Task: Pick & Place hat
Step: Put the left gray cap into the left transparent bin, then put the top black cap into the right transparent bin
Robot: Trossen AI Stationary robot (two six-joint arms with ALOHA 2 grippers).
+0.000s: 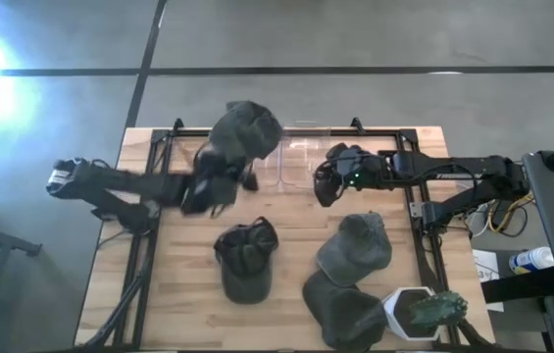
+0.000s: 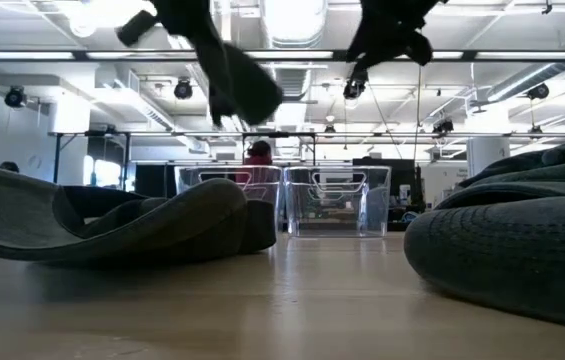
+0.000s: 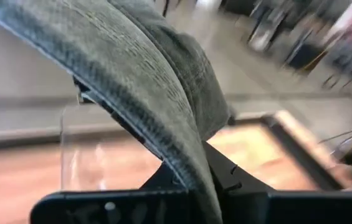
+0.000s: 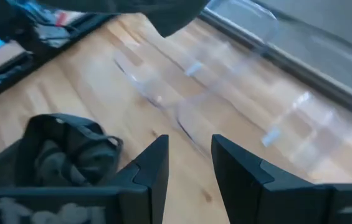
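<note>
My left gripper (image 1: 220,181) is lifted above the table's far left part and shut on a dark olive hat (image 1: 248,127). In the low view this hat (image 2: 245,85) hangs high over the table. My right gripper (image 1: 327,182) hovers open by the right end of a clear plastic bin (image 1: 294,162) at the far edge; its fingers (image 4: 154,163) touch nothing. Three more olive hats rest on the wood: one in the middle (image 1: 246,259), one to the right (image 1: 355,247), one near the right front (image 1: 340,310). My left gripper pinches the hat's stitched edge (image 3: 185,168) between its two fingers. The rest of the hat (image 3: 132,68) spreads out beyond the fingertips toward the far edge. The hat is lifted clear of the table and the bin.
The clear bin (image 2: 332,200) stands at the far edge between black frame rails (image 1: 419,211). A white pot with a green plant (image 1: 422,312) sits at the near right corner. Bare wood (image 1: 174,284) lies near left of the middle hat.
</note>
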